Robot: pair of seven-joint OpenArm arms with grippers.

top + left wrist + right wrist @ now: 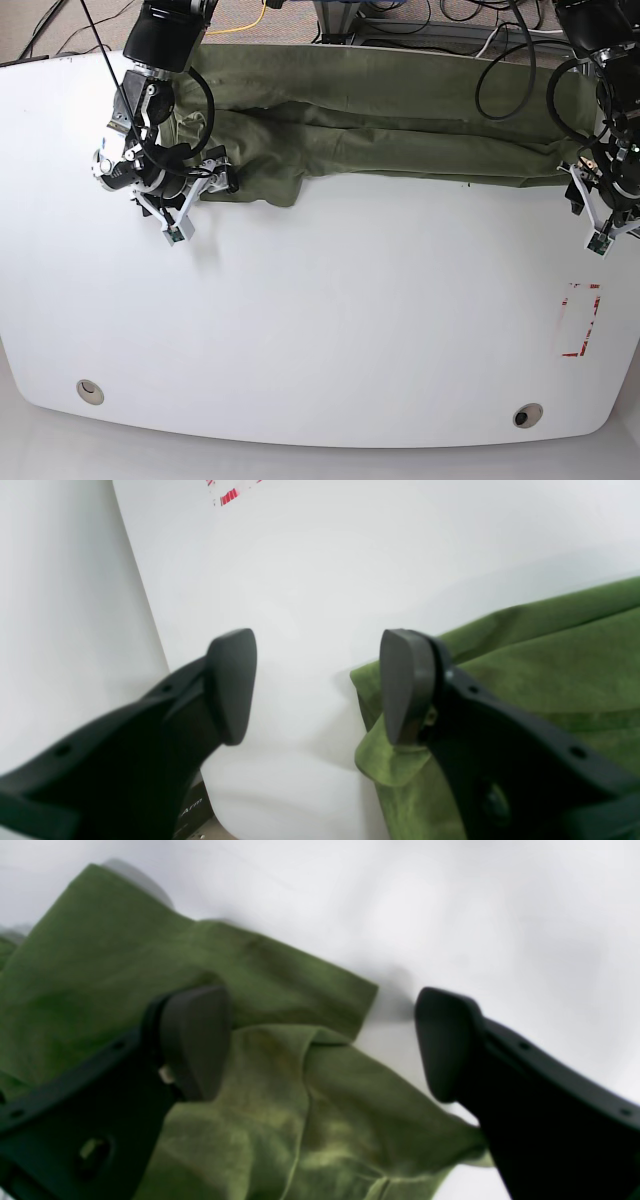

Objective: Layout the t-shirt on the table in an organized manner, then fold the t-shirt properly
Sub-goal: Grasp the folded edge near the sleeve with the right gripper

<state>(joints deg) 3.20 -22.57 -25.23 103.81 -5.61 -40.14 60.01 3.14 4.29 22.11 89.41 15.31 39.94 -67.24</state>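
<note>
Still in the laying-out step, the t-shirt (380,130) lies bunched along the tabletop (320,330) far edge, left hand (317,685) part open and right hand (320,1040) wide, both empty, needing corner grips next.

Bright, even overhead light washes the glossy white table (320,330) almost to glare with only faint soft shadows, the base view stays sharp though bowed at its edges, and both wrist views are soft, the right one blurring the t-shirt (280,1090) most.
</note>
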